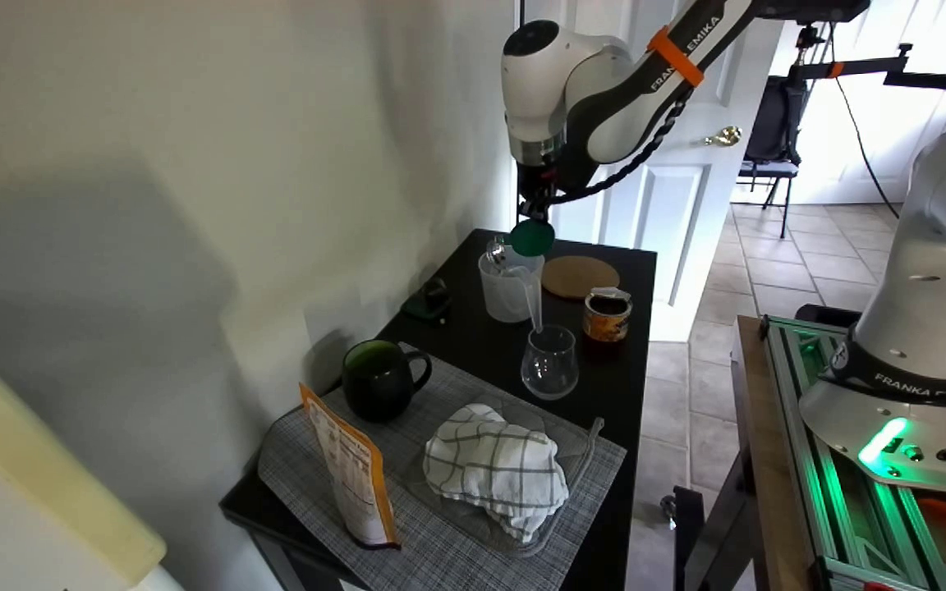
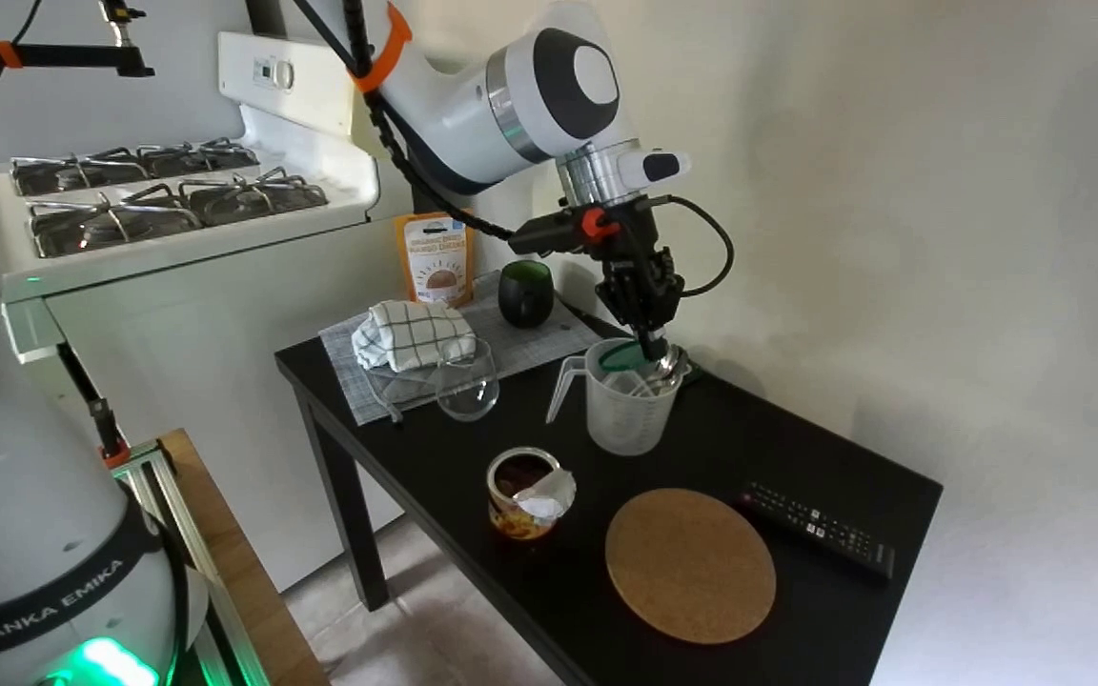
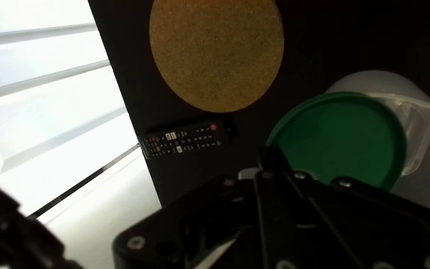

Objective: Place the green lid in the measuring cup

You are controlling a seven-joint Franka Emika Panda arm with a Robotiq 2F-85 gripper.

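Observation:
The round green lid [image 1: 532,237] hangs from my gripper [image 1: 534,213] at the measuring cup's mouth. My gripper is shut on the lid's edge; it also shows in an exterior view [image 2: 652,347] and in the wrist view [image 3: 273,158]. The whitish translucent measuring cup [image 1: 504,295] stands upright on the black table, its handle showing in an exterior view [image 2: 627,419]. A metal utensil [image 2: 668,370] and clear plastic pieces are inside the cup. In the wrist view the lid [image 3: 343,136] covers part of the cup [image 3: 379,83]. I cannot tell whether the lid dips below the rim.
A clear drinking glass [image 1: 549,365] and a brown-orange cup [image 1: 607,318] with a peeled foil top stand near the measuring cup. A round cork mat [image 2: 690,566] and a remote [image 2: 821,529] lie nearby. A dark mug [image 1: 378,382], checked towel [image 1: 498,464] and pouch [image 1: 350,468] sit farther off.

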